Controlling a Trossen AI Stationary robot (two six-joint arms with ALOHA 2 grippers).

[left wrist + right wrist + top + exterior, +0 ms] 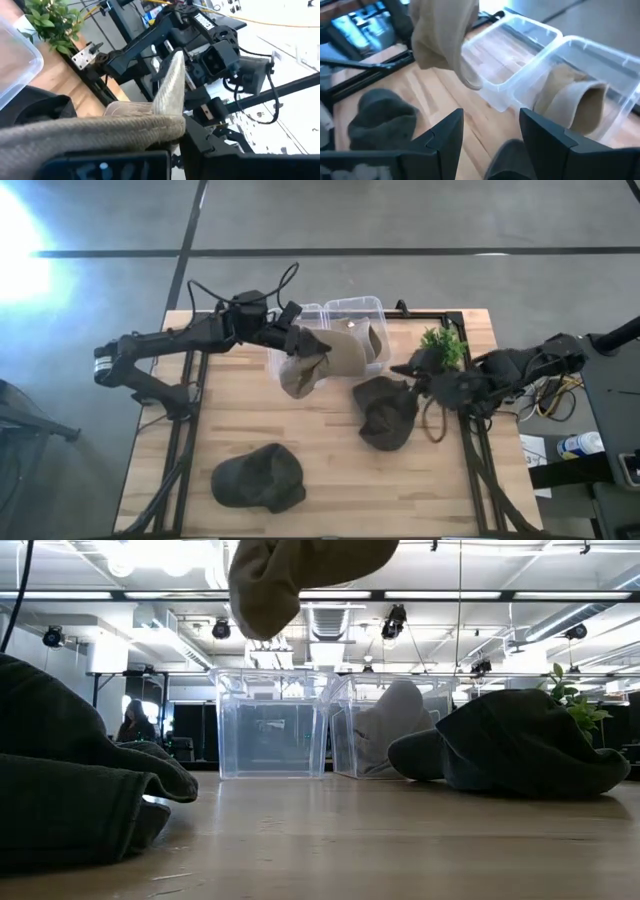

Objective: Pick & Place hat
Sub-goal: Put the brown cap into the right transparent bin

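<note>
The left tool [296, 340] is clamped on a tan hat [303, 367] and holds it up in the air, just over the near edge of the empty clear bin [292, 320] at the back of the desk [330, 470]. From desk level the tan hat [295, 575] hangs well above that bin [272, 723], clear of the wood. Beside that bin, touching it on the plant's side, a second clear bin [357, 308] already holds a beige hat [352, 350], which leans against its wall. The right tool [412, 369] is raised near the small green plant [443, 345], its fingers [447, 137] apart and empty, above the edge of a dark hat [388, 412] lying in front of the bins. Another dark hat [259, 478] lies well apart from the bins, toward the desk's front edge.
</note>
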